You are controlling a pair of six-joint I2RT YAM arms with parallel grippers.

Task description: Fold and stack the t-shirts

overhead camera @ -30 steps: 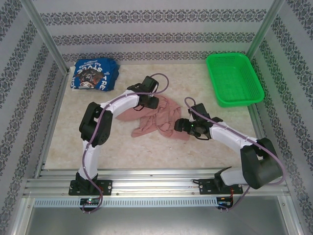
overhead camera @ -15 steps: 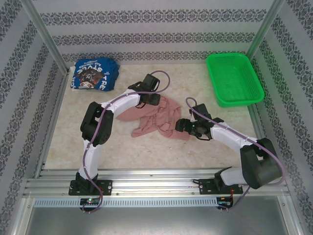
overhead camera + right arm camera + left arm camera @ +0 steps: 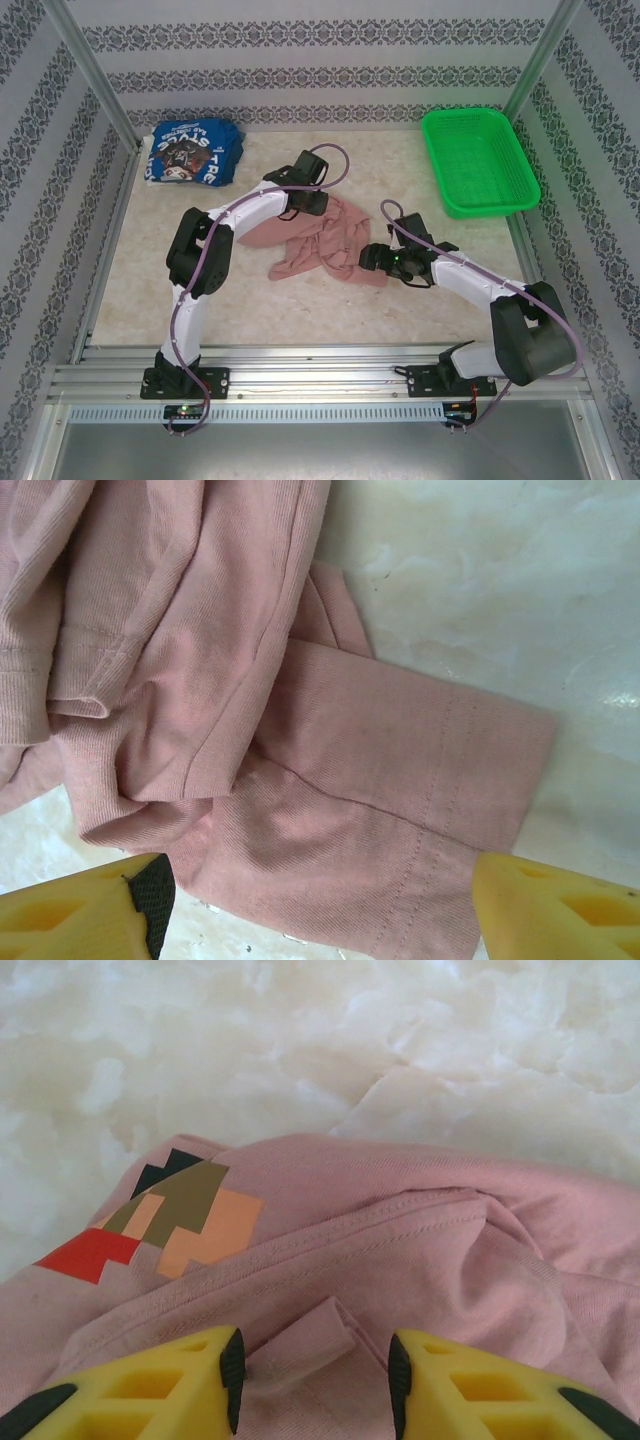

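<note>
Hovering low over the crumpled pink t-shirt (image 3: 322, 245) mid-bench (image 3: 390, 165): left pincer (image 3: 315, 1380) at its far edge, right pincer (image 3: 315, 885) at its near-right edge.

Left pincer is spread. Its yellow fingers (image 3: 170, 1390) straddle a raised fold by a stitched seam, with a gap between the pads and the cloth. Blocky red/orange/olive print (image 3: 170, 1215) sits just beyond.

Right pincer is spread wide above a flat hemmed flap of the same shirt, pinching nothing.

Blue t-shirt (image 3: 190, 152) lies folded in the far-left corner, well apart from the pink. Green basket (image 3: 478, 160) is in the far-right corner.
</note>
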